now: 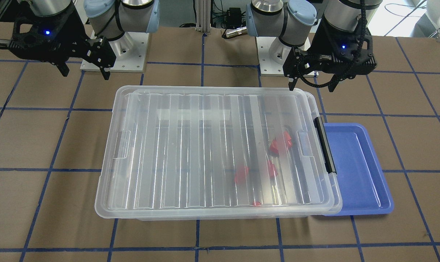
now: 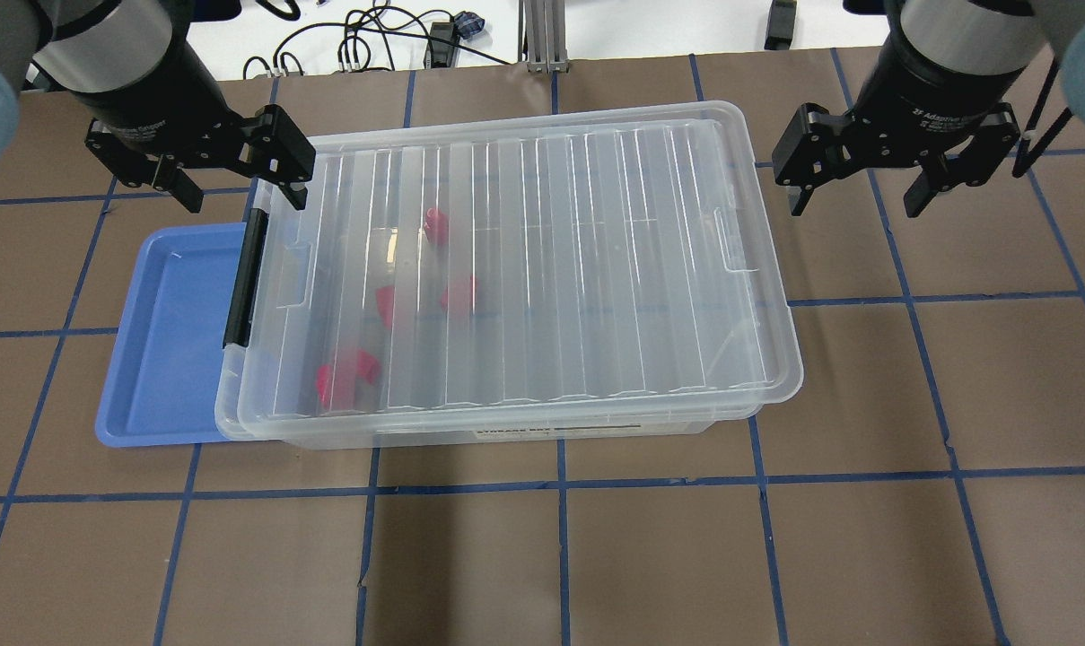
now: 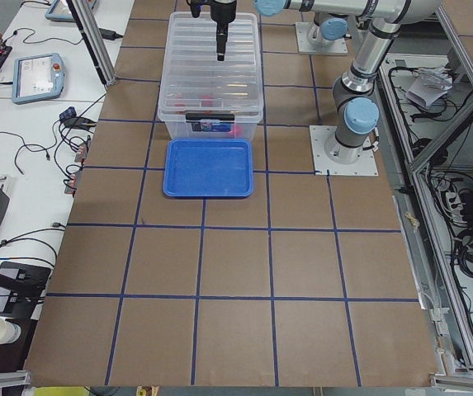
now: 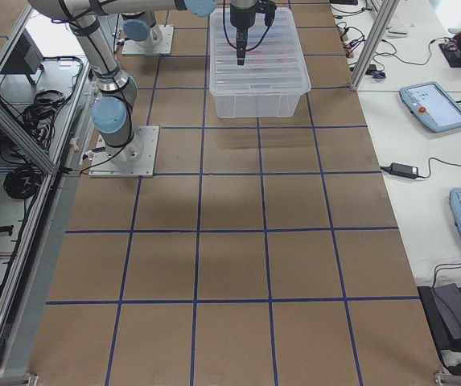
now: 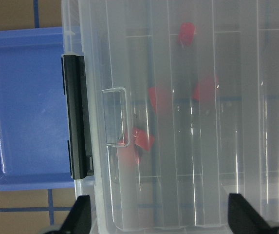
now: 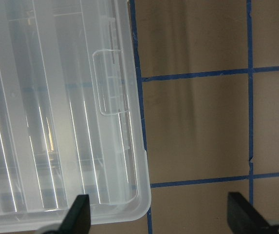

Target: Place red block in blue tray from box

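Red block [image 2: 434,226] lies in lidded box [image 2: 542,431]; left jaws and right jaws gape, empty.

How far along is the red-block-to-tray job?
Done: nothing yet. The lid is on the box, with the black latch at the tray end and the red pieces inside. The blue tray is empty. In hand: nothing; the left gripper and right gripper hover open near the box's two ends. Left: remove the lid, pick the block, place it in the tray.
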Controlling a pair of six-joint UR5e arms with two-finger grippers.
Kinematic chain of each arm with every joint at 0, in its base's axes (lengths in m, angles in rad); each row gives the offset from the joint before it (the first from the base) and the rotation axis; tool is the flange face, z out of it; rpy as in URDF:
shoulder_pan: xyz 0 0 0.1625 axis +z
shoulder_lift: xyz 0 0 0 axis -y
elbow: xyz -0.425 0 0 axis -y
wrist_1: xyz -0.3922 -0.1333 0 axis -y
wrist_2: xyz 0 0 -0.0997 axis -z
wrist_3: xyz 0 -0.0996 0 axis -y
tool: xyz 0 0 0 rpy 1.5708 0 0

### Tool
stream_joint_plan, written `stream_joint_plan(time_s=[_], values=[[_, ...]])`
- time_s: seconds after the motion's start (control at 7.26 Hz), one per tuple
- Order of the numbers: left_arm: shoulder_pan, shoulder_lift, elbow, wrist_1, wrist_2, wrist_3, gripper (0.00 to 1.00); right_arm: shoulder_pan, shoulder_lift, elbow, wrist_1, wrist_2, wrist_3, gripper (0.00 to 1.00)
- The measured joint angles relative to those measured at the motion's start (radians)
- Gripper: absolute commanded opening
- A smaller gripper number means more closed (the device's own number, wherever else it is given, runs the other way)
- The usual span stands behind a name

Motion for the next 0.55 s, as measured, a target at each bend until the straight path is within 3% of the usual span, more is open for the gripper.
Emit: stream_joint_plan(time_s=[0.55], values=[[0.004, 0.002, 0.002, 0.017, 0.0, -0.003, 1.0, 0.0, 0.0, 0.002, 0.0, -0.001, 0.0, 1.0]])
